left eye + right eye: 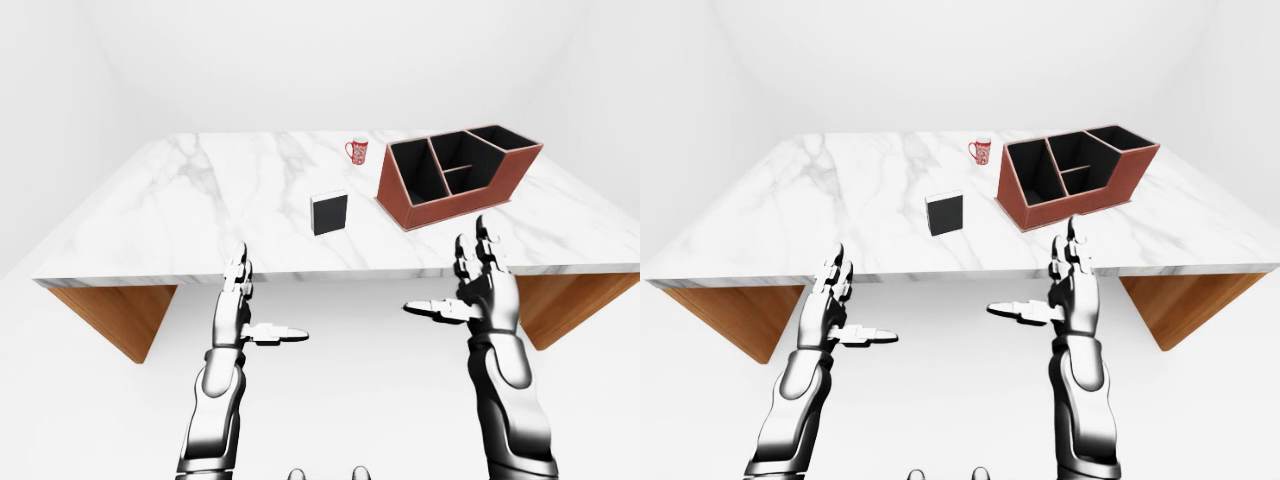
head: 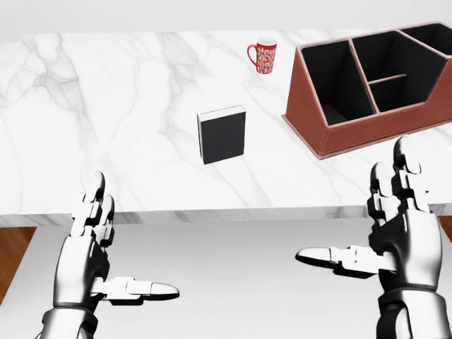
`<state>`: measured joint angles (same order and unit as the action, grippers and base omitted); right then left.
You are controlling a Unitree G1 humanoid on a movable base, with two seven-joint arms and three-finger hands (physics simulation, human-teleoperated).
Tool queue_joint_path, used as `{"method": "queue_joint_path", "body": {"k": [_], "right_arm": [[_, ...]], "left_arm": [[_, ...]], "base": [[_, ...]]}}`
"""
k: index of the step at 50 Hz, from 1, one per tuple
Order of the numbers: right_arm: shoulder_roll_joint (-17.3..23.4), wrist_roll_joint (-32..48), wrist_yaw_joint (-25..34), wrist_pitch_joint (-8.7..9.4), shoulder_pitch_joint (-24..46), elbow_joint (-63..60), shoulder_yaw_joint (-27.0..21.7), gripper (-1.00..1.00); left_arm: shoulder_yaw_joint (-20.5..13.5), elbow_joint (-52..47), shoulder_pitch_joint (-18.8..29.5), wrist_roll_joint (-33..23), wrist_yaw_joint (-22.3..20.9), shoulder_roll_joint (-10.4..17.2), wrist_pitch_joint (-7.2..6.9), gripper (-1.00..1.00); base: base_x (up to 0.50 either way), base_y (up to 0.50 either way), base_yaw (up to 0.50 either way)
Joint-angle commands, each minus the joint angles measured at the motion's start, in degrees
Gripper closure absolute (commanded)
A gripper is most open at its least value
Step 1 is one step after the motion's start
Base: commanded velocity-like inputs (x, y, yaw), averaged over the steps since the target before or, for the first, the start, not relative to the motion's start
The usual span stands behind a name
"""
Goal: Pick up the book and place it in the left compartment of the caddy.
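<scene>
Both the left hand [image 2: 95,251] and the right hand [image 2: 395,236] are being held spread open and empty, near the marble table [image 2: 106,106]. The black book [image 2: 222,134] is being left standing upright mid-table, left of the brown caddy [image 2: 367,78] and apart from it.

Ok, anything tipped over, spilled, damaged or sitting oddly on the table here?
Nothing stands out. The book stands upright on the marble table, the red mug stands upright, and the caddy looks intact with empty compartments. Both hands, left and right, are open, holding nothing.
</scene>
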<state>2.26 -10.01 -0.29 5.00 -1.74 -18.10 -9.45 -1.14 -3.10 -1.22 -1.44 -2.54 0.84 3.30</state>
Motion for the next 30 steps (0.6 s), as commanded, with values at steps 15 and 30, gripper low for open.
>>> {"method": "queue_joint_path", "body": {"k": [15, 30], "right_arm": [[3.3, -6.3, -0.9, 0.00, 2.5, -11.3, -8.2, -1.00], [11.9, -18.3, -3.4, 0.00, 5.7, -17.4, -25.3, -1.00]], "left_arm": [[-0.1, 0.4, 0.2, 0.0, 0.1, 0.0, 0.27, -1.00], [-0.1, -1.2, -0.4, 1.5, -0.9, -0.1, 0.98, -1.00]], "base": [[0.00, 0.00, 0.00], [0.00, 0.00, 0.00]]}}
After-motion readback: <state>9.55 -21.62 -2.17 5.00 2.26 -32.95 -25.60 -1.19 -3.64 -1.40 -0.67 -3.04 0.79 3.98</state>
